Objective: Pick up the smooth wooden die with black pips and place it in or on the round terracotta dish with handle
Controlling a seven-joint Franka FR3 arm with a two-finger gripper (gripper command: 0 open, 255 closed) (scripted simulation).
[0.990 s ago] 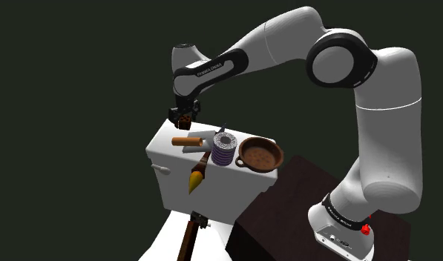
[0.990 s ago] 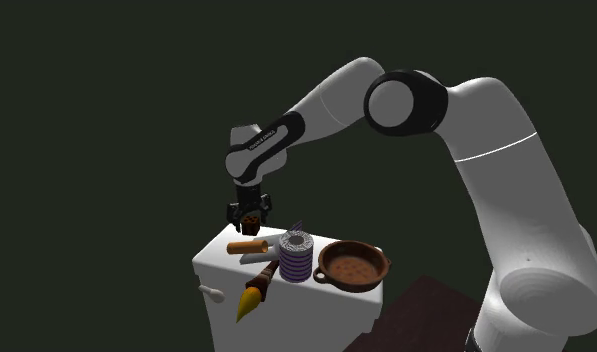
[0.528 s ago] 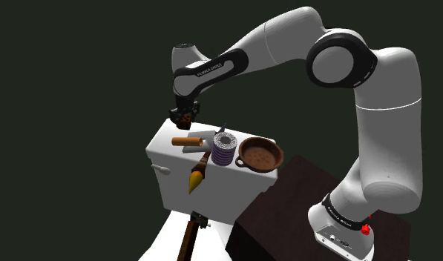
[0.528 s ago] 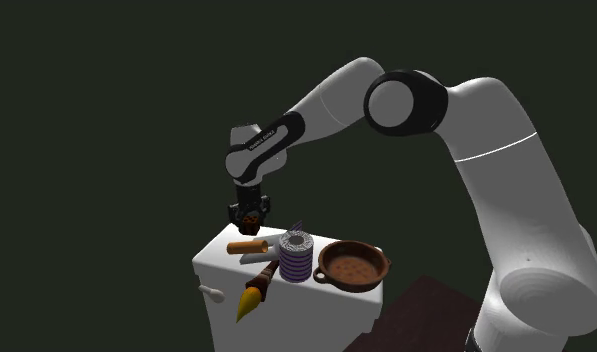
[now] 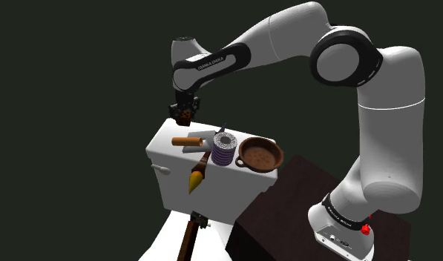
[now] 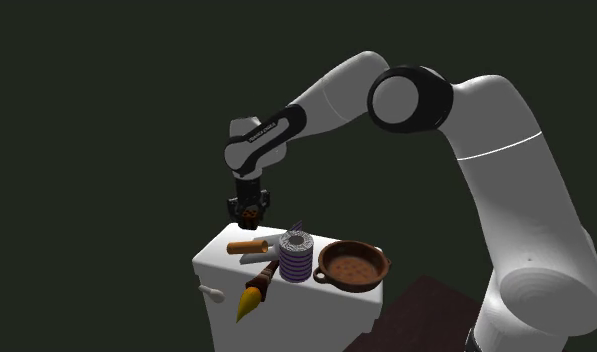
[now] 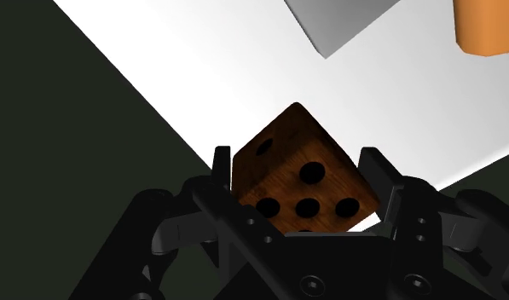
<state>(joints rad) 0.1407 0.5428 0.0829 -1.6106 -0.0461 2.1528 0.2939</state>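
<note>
One brown die [image 7: 299,175] sits clenched in our claw [image 5: 183,113], held clear above the white desk [image 5: 166,142], ready, we judge, for carrying to the brown dish [image 5: 259,154].

open air above white box [image 5: 181,189]; orange roll [image 5: 187,141], striped stack [image 5: 224,150] beside dish [image 5: 258,156]

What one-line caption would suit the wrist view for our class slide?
Black two-finger gripper clasps a brown wooden die with black pips over a white surface.

A white block [image 5: 176,190] carries an orange cylinder [image 5: 187,141], striped spool [image 5: 224,151], brown dish [image 5: 259,154] and yellow-tipped brush [image 5: 197,177]
</note>
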